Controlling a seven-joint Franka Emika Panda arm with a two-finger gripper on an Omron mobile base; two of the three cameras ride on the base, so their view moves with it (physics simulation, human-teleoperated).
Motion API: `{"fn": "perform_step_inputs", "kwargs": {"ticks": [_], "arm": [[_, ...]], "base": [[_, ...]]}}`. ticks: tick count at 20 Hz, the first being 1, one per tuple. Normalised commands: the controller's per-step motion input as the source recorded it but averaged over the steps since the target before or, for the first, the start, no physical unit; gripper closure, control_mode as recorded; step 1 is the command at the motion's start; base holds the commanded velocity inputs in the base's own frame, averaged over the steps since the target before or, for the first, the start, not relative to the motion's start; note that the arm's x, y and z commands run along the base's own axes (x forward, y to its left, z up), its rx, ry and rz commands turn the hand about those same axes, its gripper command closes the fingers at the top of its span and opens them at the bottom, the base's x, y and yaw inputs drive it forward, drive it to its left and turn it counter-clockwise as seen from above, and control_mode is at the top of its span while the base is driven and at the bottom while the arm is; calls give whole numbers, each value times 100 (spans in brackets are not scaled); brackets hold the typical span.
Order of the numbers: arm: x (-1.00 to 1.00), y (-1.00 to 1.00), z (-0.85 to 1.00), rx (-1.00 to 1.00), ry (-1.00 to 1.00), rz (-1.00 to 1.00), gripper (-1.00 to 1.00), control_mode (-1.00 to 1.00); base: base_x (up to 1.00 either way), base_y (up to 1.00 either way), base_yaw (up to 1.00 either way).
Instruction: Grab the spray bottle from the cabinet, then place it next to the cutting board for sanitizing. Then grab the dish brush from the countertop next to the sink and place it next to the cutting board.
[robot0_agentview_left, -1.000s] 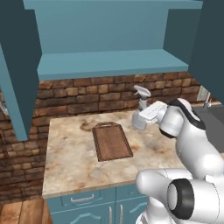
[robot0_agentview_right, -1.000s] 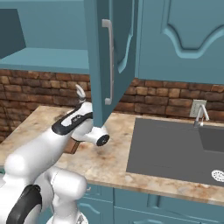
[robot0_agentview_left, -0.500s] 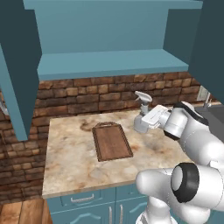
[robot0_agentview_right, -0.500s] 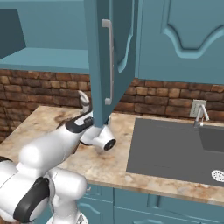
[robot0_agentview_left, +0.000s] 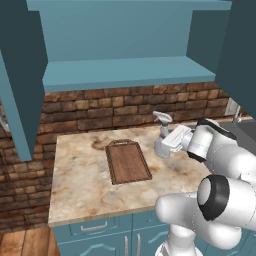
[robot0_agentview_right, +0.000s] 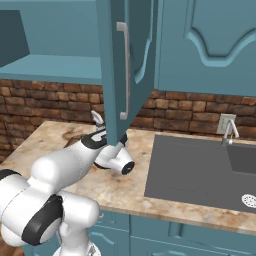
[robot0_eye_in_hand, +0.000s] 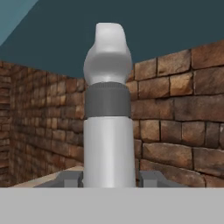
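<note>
Marbled worktop (robot0_agentview_left: 80, 170) fills centre frame, where the tool (robot0_agentview_left: 167, 145) grips the bottle (robot0_agentview_left: 162, 140) upright, right of the board (robot0_agentview_left: 127, 161), seemingly about to set it beside the board for sanitizing.

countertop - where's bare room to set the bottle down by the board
Bare countertop lies left of the cutting board, in front of it toward the counter edge, and right of it between the board and the held spray bottle. It is crowded at the gripper and arm.
</note>
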Motion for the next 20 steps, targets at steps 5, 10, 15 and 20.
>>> {"fn": "perform_step_inputs", "kwargs": {"ticks": [5,10,15,20], "arm": [[0,-2,-32,-1,1,1,100,-100],[0,-6,-34,0,1,1,100,-100],[0,-4,-31,0,2,0,100,-100],[0,-1,-27,0,1,0,100,-100]], "base": [[0,0,0],[0,0,0],[0,0,0],[0,0,0]]}}
